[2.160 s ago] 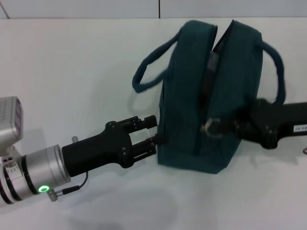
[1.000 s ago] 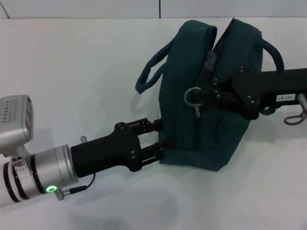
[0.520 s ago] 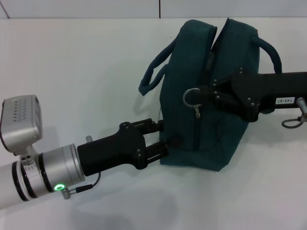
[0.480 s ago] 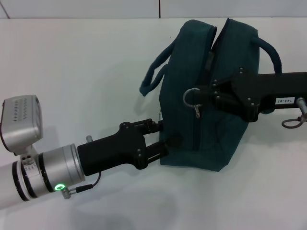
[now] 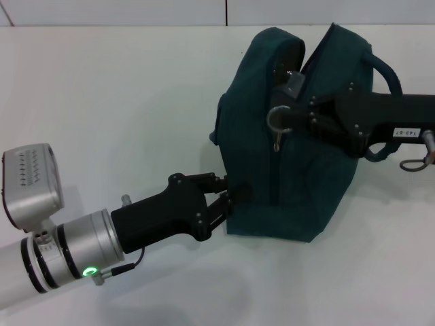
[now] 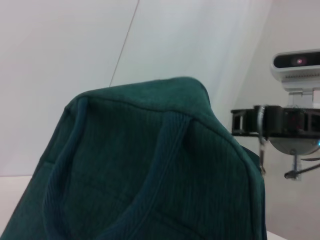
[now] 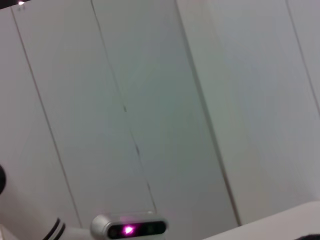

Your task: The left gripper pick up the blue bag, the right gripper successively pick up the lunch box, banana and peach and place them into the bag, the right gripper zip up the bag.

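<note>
The blue bag (image 5: 292,136) stands upright on the white bench (image 5: 115,109), pinned low at its near corner by the left pincer (image 5: 230,197), whose fingers are clamped on the fabric; the right pincer (image 5: 289,117), reaching in from the right, is closed on the zipper's silver ring pull (image 5: 277,119), which now sits higher up the seam than half a second ago, close to the mouth of the bag; the near loop handle, which earlier stuck out to the left, has folded in against the bag's side, and in the left wrist view it lies flat on the ribbed cloth (image 6: 150,165); judged from this, the zip-up is well along, though a wedge of opening remains at the top between the two halves; a grey box-like thing shows in the opening; banana and peach are not in sight, so whether they are inside cannot be told; there is open bench to the left and in front of the bag, while the bench's far edge runs close behind it, leaving little room for a further pull that way.
</note>
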Controlling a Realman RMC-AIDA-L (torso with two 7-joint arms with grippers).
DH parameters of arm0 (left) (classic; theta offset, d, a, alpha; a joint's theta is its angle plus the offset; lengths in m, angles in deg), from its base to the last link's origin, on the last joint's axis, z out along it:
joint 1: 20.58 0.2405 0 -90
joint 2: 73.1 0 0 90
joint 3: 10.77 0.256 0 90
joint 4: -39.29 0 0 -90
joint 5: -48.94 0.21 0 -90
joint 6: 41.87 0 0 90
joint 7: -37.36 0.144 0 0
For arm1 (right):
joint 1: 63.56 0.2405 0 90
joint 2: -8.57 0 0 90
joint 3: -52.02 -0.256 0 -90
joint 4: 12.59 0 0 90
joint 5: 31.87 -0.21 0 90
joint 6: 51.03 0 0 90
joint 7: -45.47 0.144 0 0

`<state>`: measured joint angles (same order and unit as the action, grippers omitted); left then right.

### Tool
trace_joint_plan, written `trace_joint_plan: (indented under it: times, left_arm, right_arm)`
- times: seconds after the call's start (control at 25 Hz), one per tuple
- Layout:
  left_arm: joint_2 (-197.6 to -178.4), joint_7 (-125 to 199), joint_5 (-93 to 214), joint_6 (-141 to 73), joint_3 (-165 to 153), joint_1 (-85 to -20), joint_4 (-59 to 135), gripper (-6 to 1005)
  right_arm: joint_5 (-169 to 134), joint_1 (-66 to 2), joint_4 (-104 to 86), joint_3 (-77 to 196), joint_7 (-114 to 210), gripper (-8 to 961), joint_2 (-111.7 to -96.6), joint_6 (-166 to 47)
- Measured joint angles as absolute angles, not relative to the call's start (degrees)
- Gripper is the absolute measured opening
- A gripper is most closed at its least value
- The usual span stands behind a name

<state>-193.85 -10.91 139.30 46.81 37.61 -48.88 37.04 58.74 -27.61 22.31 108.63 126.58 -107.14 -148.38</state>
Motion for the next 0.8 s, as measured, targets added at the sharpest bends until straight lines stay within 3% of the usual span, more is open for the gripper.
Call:
trace_joint_plan:
  times: [0.64, 0.8]
  left_arm:
    - [-193.61, -10.28, 139.30, 44.83, 37.75, -48.72, 37.55, 71]
    - [-193.65, -10.61, 137.91, 45.66, 37.53, -48.62, 37.60, 104]
  right_arm:
    - [48.48, -31.80, 21.50, 108.73, 123.53, 31, -106.93, -144.16]
    - [48.67, -31.95, 21.48, 110.30, 123.52, 32, -106.90, -145.68]
